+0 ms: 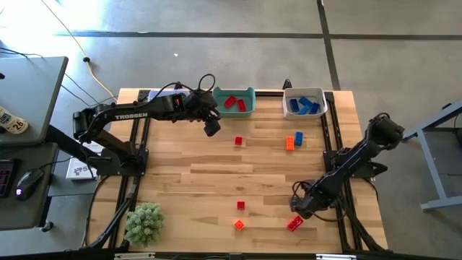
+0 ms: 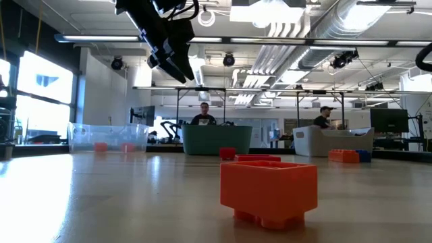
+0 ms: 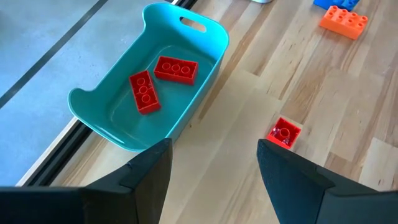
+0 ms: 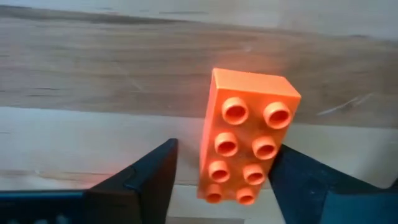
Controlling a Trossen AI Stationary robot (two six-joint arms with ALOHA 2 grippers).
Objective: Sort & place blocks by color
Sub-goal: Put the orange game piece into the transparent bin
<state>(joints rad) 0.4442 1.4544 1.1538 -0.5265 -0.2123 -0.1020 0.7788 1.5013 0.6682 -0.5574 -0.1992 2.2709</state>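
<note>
Lower right of the high view: the right gripper [image 4: 221, 186], fingers apart, is set around the red rectangular plastic brick [image 1: 294, 223] on the desk [image 1: 202, 180]; centring is advised before squeezing.

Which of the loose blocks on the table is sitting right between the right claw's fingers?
The long eight-stud red-orange brick near the table's front right; the right claw straddles it. The other loose blocks lie clear of both claws.

Three bins: a clear bin at the back left, a teal bin [image 1: 249, 94] holding two red bricks [image 1: 234, 103], a white bin [image 1: 323, 108] holding several blue bricks [image 1: 304, 105], number unclear. Six loose bricks lie on the surface [image 1: 188, 173]. One fuzzy green plant [image 1: 144, 222].
</note>
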